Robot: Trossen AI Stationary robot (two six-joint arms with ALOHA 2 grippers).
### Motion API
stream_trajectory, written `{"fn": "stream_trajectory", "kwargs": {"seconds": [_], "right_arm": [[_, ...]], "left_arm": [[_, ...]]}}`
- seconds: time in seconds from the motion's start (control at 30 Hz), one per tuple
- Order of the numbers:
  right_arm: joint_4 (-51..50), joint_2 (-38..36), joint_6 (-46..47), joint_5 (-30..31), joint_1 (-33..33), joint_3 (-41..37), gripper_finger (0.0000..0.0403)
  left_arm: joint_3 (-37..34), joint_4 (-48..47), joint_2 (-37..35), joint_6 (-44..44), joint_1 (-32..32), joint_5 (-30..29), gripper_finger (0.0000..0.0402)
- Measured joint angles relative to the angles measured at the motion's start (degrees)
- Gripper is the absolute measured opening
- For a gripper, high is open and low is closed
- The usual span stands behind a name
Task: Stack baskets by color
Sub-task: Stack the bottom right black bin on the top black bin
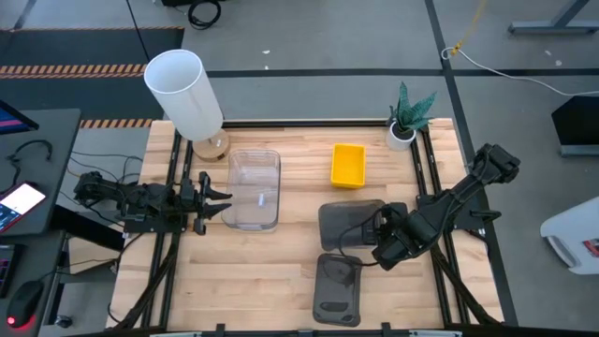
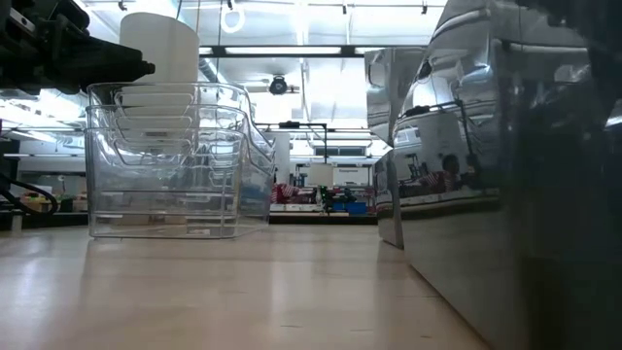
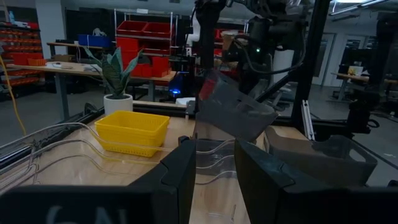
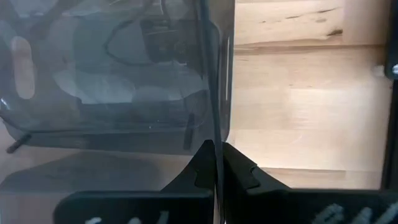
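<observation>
Right of centre on surface (image 1: pixel 281 271): grey basket (image 1: pixel 348 225) tilted, rim pinched in right gripper (image 1: pixel 382 225) jaws. Second grey basket (image 1: pixel 337 288) nearer front edge. Clear baskets (image 1: pixel 255 190) nested centre-left; left gripper (image 1: pixel 217 200) just beside, jaws apart, empty. Yellow basket (image 1: pixel 348 165) behind.

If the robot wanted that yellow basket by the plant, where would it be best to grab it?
Probably by the rim. The yellow basket sits upright and open-topped, alone on the table, so a claw could come straight down and pinch one thin side wall. The side facing away from the plant looks freest.
</observation>
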Motion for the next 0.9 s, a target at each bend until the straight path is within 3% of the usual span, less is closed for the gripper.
{"fn": "stream_trajectory", "kwargs": {"seconds": [0.27, 0.9], "right_arm": [[2.80, -1.23, 0.41, -2.12, -0.47, -2.53, 0.0012], [5.54, -1.60, -4.53, -8.90, -4.08, -2.52, 0.0076]], "left_arm": [[0.02, 0.00, 0.00, 0.02, 0.00, 0.02, 0.0117], [0.02, 0.00, 0.00, 0.00, 0.02, 0.00, 0.0117]]}}
